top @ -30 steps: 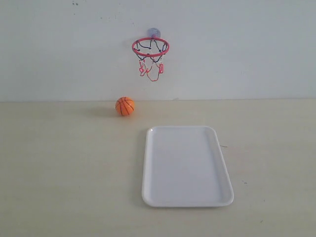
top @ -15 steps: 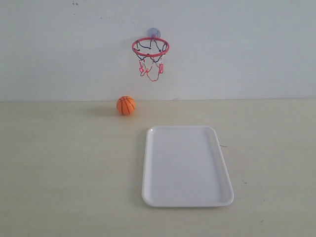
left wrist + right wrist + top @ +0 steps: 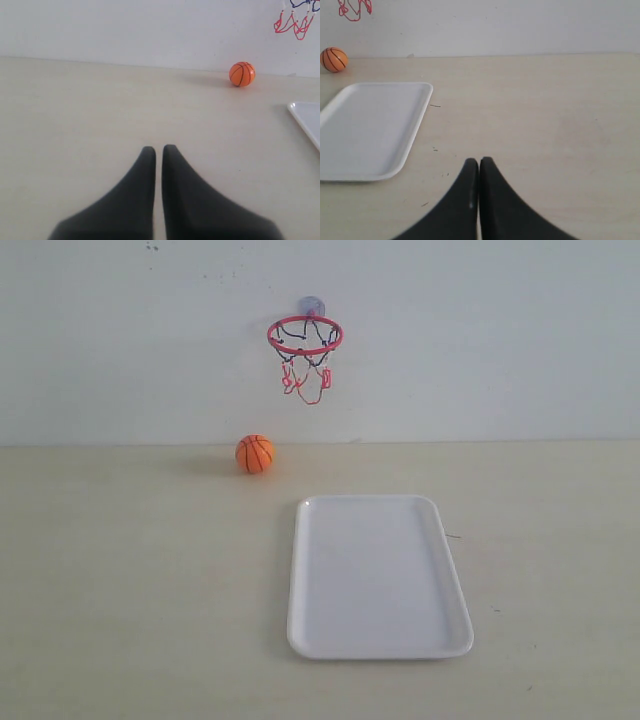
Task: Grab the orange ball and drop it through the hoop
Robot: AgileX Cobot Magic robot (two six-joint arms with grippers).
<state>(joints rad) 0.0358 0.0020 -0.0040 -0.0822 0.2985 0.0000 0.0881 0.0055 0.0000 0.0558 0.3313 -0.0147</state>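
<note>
The orange ball (image 3: 255, 454) rests on the table by the back wall, a little left of and below the hoop (image 3: 305, 335), whose red ring and net hang from a suction cup on the wall. The ball (image 3: 242, 74) also shows in the left wrist view, with the net's lower end (image 3: 294, 22) above it. My left gripper (image 3: 159, 148) is shut and empty, far short of the ball. My right gripper (image 3: 479, 161) is shut and empty too, with the ball (image 3: 334, 59) far off. Neither gripper shows in the exterior view.
A white rectangular tray (image 3: 310, 630) lies on the table in front of the hoop, right of the ball. Its edge (image 3: 415, 135) lies near my right gripper, and its corner (image 3: 306, 116) shows in the left wrist view.
The ball has rolled very slightly to the right along the wall and now sits still. Nothing else has moved.
</note>
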